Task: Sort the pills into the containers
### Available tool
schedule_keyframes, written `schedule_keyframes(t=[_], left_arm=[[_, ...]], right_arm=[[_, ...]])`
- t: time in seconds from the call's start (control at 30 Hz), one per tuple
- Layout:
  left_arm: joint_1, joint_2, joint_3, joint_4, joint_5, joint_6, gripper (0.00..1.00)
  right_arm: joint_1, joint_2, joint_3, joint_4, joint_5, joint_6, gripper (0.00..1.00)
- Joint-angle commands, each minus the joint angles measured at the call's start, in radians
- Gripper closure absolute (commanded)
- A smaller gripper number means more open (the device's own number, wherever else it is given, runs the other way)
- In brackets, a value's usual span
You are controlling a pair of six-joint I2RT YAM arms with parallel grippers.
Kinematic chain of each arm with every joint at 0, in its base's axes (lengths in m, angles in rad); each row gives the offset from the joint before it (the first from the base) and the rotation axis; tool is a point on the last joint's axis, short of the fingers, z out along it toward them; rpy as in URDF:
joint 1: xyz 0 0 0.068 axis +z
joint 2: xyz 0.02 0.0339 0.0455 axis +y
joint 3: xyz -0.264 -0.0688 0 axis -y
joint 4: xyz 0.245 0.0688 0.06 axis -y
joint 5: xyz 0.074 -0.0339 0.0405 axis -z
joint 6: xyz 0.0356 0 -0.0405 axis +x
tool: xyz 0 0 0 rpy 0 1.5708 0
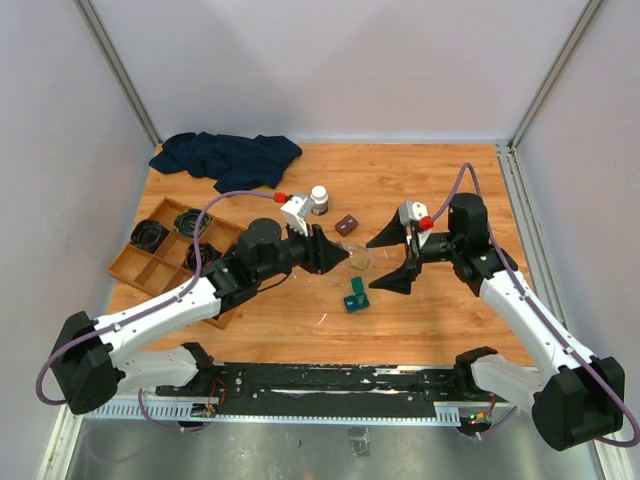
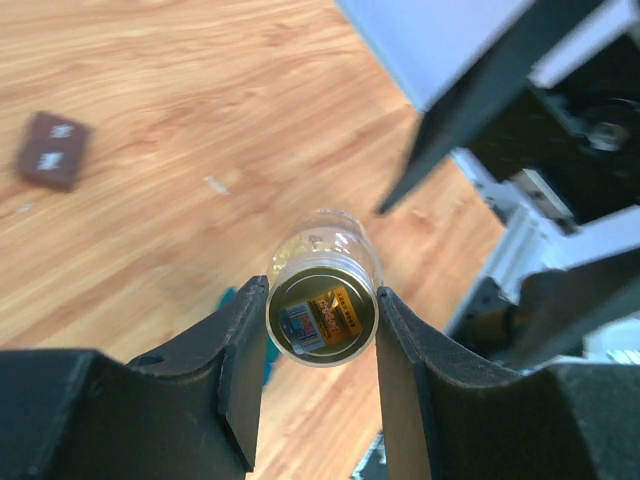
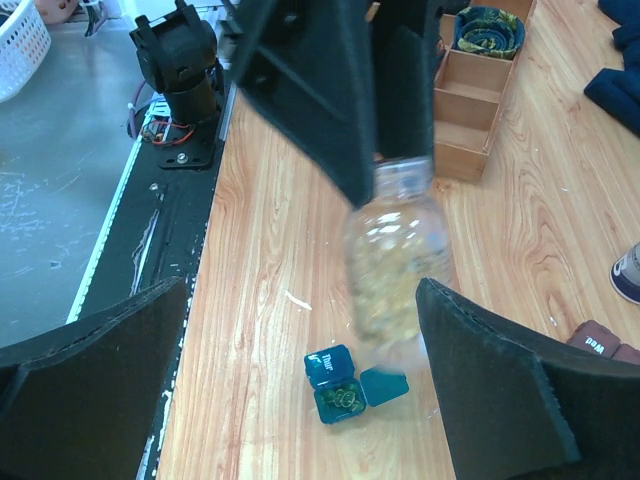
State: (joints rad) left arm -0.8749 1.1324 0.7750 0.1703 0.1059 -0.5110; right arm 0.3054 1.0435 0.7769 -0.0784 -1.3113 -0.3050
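Left gripper is clamped on one end of a clear pill bottle, which hangs tilted over the open teal case. Carry it away from the right gripper and set it down; which end is the mouth is unclear. Right gripper stands wide and empty beside the bottle. The case seems to hold a few yellowish pills. Farther off, a brown case lies shut.

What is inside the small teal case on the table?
The teal case has one open compartment holding small golden pieces, probably pills. Its other compartment has a shut lid, so the contents are hidden.
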Motion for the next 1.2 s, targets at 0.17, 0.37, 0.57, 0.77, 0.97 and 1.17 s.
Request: schedule_keyframes(t=[0.17,0.37,0.57,0.77,0.97,1.17], left_arm=[[0.211,-0.039,-0.056,-0.145,-0.186,0.104,1.00],[0.308,0.089,0.034,-0.183,-0.270,0.127,1.00],[0.358,0.282,0.177,-0.260,-0.348,0.154,1.00],[0.386,0.436,0.310,-0.328,-0.427,0.191,1.00],[0.393,0.554,0.423,-0.406,-0.493,0.239,0.99],[0.407,0.613,0.477,-0.433,-0.503,0.263,0.73]], right_arm=[[-0.026,-0.002,0.034,-0.038,0.019,-0.044,0.01],[-0.026,-0.001,0.031,-0.038,0.027,-0.042,0.01],[-0.026,0.001,0.031,-0.030,0.033,-0.034,0.01],[-0.025,-0.002,0.029,-0.023,0.037,-0.026,0.01],[-0.025,0.000,0.027,-0.020,0.037,-0.024,0.02],[-0.027,0.001,0.028,-0.018,0.038,-0.023,0.01]])
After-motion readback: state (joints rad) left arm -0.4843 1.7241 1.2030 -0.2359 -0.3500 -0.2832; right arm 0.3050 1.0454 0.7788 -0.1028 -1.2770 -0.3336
